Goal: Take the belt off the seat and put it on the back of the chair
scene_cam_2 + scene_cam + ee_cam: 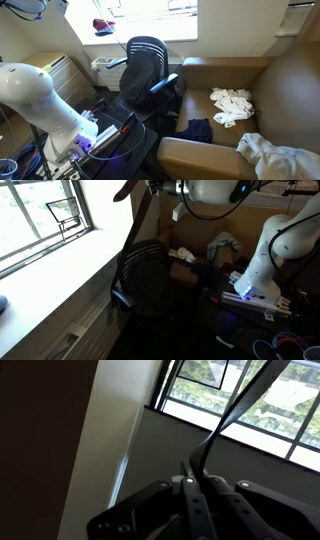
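The arm [272,242] was white, with smooth, rounded links and dark seams at the joints. Its base [88,143] glowed bluish-purple, perhaps from an indicator light. The hand [199,464] was black and angular, with slim fingers.

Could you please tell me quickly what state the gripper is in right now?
Gripper: closed, holding the belt, as the wrist view shows.

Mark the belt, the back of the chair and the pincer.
belt [240,405], wrist view, middle of the strap
back of the chair [148,60], in an exterior view, mesh centre
pincer [197,468], wrist view, between its shut fingertips
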{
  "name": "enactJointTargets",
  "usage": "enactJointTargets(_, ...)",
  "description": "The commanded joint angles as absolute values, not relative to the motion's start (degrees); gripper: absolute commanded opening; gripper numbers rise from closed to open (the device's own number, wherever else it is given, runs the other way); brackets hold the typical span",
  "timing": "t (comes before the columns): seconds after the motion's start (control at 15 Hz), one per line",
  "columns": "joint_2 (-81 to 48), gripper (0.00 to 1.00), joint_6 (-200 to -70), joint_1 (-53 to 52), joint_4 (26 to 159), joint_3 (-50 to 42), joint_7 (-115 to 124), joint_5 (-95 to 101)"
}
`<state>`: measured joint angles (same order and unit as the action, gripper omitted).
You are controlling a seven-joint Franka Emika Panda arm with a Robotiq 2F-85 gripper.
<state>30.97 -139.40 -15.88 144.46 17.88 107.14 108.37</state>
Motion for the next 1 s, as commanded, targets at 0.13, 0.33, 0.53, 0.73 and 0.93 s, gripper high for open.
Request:
enactJointTargets(0.13,14.0,0.01,-124.3,-16.9,125.4,17.7,102.8,123.2)
enactJointTargets(0.33,7.1,0.01,-119.1,-15.4,120.4,15.6,100.8,131.4)
enactJointTargets(0.53,3.8,0.01,-120.1,-12.4,118.5,11.2,100.0,136.3)
enactJointTargets(0.73,2.8,0.01,-123.4,-8.0,118.6,6.0,99.5,137.9)
enactJointTargets(0.93,1.4,0.01,-129.4,-4.5,118.1,2.0,99.2,135.0)
